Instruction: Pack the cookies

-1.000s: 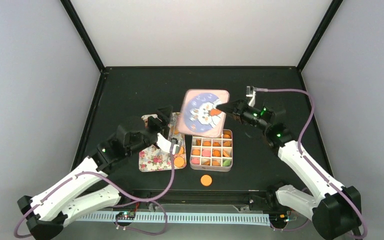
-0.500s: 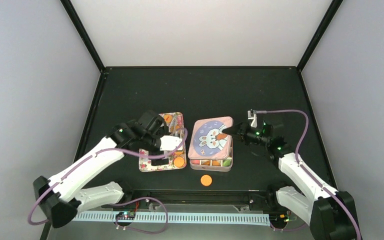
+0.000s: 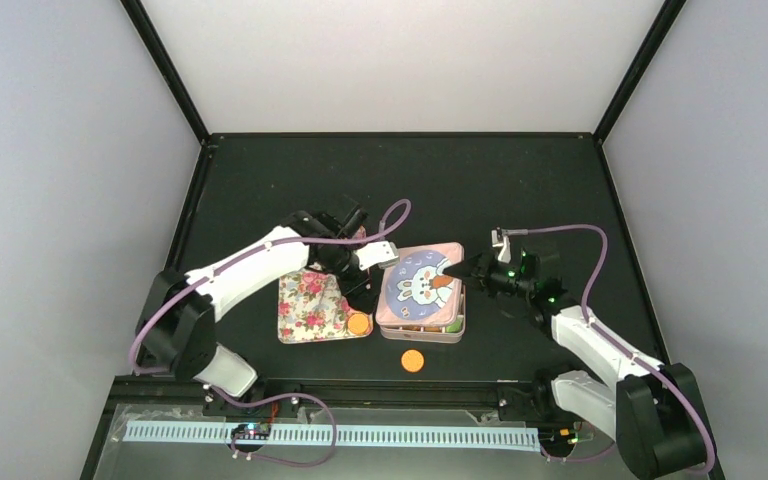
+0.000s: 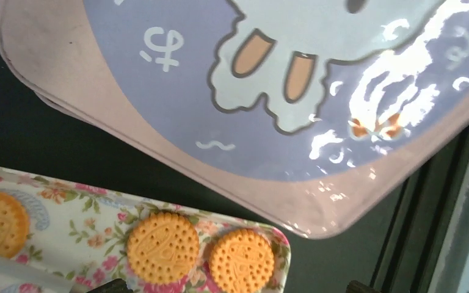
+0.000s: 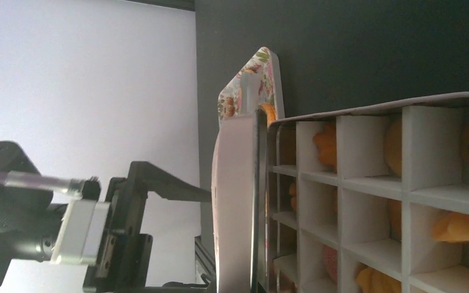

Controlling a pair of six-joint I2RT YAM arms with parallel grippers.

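Note:
A pink lid with a rabbit picture lies over the divided tin. The tin's front row of cookies shows below the lid. My right gripper is shut on the lid's right edge. My left gripper hangs open by the lid's left edge, above the flowered tray. In the left wrist view the lid fills the top, and three orange cookies lie on the tray below. The right wrist view shows the lid edge-on beside white compartments holding cookies.
One orange cookie lies loose on the black table in front of the tin. Another sits at the tray's near right corner. The table's front rail runs just in front of the loose cookie.
My right gripper has brought the raised lid down and forward over the tin. My left arm has come down to the lid's left edge.

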